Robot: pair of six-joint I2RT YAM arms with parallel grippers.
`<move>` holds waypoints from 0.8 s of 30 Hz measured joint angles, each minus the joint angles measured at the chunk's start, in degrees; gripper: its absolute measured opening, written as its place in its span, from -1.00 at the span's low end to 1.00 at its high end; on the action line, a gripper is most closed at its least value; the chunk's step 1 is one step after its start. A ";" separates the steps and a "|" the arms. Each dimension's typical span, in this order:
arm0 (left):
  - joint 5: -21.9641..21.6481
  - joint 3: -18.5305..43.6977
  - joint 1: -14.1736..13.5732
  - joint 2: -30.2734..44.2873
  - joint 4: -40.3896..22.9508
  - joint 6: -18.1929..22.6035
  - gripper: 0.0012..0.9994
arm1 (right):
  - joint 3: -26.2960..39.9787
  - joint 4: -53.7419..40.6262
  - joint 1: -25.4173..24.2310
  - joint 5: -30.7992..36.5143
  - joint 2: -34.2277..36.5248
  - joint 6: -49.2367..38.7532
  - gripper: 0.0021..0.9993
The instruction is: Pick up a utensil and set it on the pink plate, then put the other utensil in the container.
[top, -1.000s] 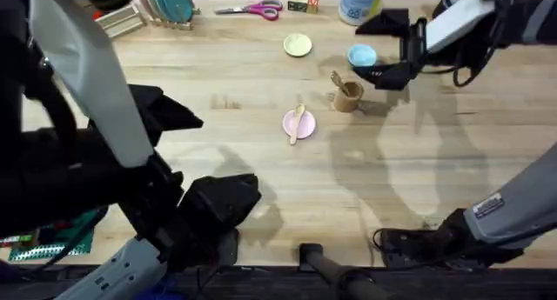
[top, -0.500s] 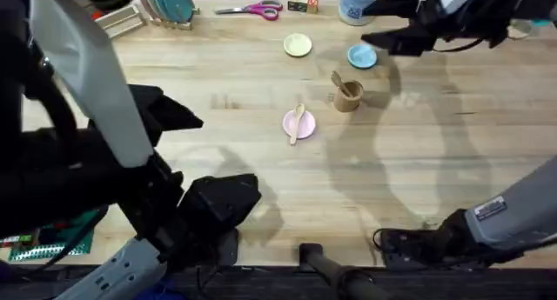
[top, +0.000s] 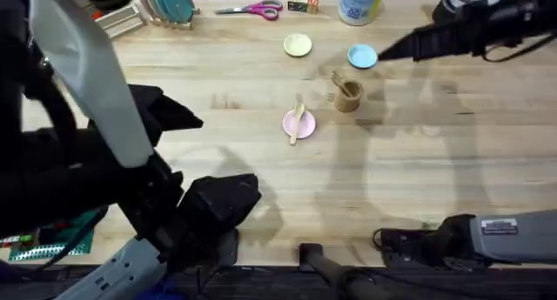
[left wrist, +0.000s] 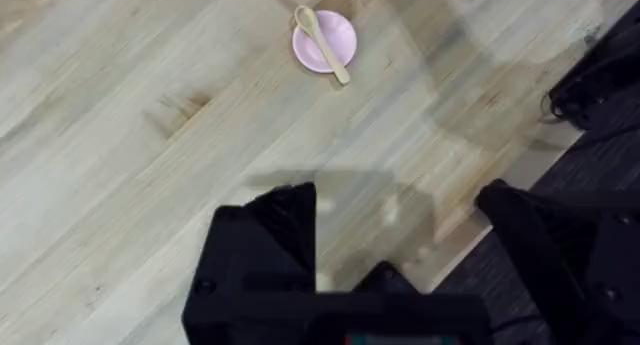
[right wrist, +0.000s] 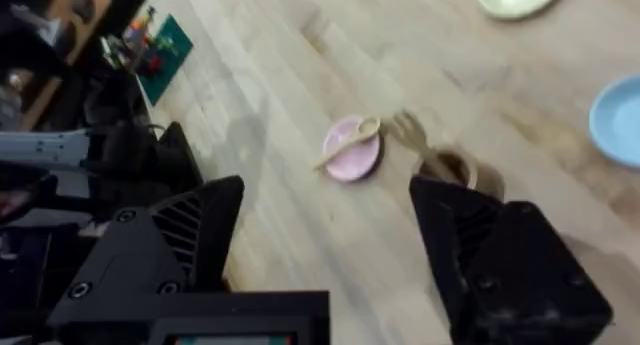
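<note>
Pale wooden tabletop (top: pixel 261 178) | small pale wooden spoon (top: pixel 298 123) lies on round pink plate (top: pixel 289 124); wooden fork (top: pixel 339 81) stands in tan cylindrical cup (top: pixel 348 96) | both utensils look light, stiff; hold by handle | left gripper (left wrist: pixel 395 210) and right gripper (right wrist: pixel 325 220) fingers apart, empty

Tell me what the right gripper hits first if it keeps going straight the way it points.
Likely the blue plate. In the overhead view the right gripper points left, its tip just beside that plate. It seems raised above the table, so it might pass over the plate; height is unclear.
</note>
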 joint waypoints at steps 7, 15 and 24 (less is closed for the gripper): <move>0.00 0.00 0.00 0.00 0.00 -0.01 0.99 | 0.00 -9.16 0.00 10.22 -6.27 -0.01 1.00; 0.00 0.00 0.00 0.00 0.00 -0.01 0.99 | 0.04 -12.18 0.00 21.51 -16.47 2.39 1.00; 0.00 0.00 0.00 0.00 0.00 0.00 0.99 | 0.04 -12.31 0.00 29.57 -23.40 6.00 1.00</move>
